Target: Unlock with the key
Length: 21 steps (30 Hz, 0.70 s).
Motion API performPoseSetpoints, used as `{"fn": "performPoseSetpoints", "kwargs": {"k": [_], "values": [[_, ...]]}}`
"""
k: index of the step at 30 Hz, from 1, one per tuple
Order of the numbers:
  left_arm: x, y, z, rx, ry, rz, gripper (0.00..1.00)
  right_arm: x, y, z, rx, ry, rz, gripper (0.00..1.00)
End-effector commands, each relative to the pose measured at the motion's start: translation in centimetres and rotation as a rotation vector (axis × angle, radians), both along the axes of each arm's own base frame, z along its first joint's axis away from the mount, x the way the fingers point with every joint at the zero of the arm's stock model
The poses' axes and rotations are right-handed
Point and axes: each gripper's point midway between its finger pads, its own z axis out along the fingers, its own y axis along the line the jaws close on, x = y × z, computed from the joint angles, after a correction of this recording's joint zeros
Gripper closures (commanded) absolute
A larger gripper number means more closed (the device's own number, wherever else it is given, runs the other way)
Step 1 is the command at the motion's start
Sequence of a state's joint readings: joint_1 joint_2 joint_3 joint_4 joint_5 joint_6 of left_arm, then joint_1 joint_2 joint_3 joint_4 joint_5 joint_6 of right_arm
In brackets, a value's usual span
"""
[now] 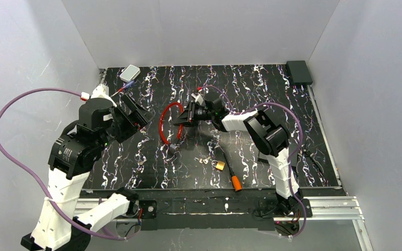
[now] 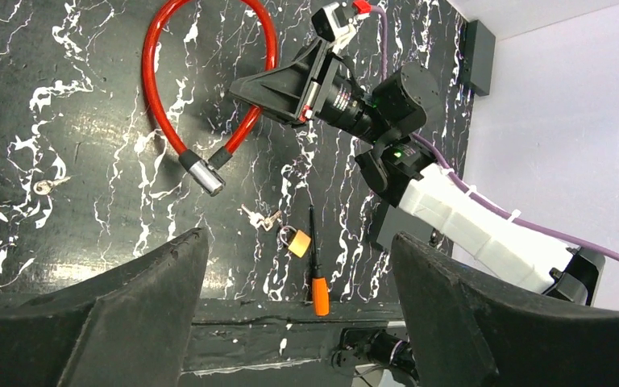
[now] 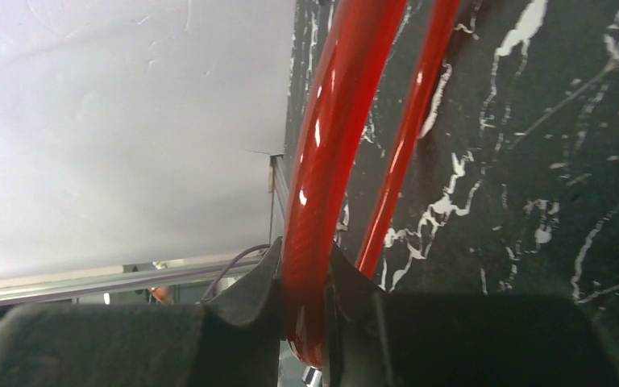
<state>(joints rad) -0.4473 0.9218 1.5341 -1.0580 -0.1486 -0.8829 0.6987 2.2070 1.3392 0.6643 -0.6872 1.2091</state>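
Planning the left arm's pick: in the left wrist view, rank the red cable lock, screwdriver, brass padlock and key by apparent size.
1. red cable lock
2. screwdriver
3. brass padlock and key: they look about alike, so unranked.

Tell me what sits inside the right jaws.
A red cable, clamped by the right gripper. The stretch pinched between the jaws is visible in the right wrist view.

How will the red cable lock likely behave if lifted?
Probably springy, not limp: the red cable lock holds a smooth loop. Its glossy surface may slip in the right end effector. The metal end would likely dangle.
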Motion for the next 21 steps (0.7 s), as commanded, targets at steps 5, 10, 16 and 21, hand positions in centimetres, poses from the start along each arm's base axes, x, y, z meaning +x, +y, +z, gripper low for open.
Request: {"fn": "performPoseSetpoints", "kwargs": {"k": [5,10,16,21], "values": [[-0.1,0.1,-1.1,0.033,0.045,-0.004,0.19,0.9,-0.8,-0.7,-0.096,-0.072,0.005,0.99],[-0.1,1.2,-2.8,0.107,0.106,0.030,0.19,2.3,-3.7,-4.1,-0.308,-0.059,-0.003,0.77],[-0.6,2.6,-8.2,0.204,0.243,0.085,0.21,3.3,-6.7,-5.6,-0.470,-0.069,-0.012,0.52],[-0.3,2.0,-11.5,0.238,0.337,0.059,0.23,4.1,-9.1,-5.1,-0.633,-0.102,-0.003,0.30]]}}
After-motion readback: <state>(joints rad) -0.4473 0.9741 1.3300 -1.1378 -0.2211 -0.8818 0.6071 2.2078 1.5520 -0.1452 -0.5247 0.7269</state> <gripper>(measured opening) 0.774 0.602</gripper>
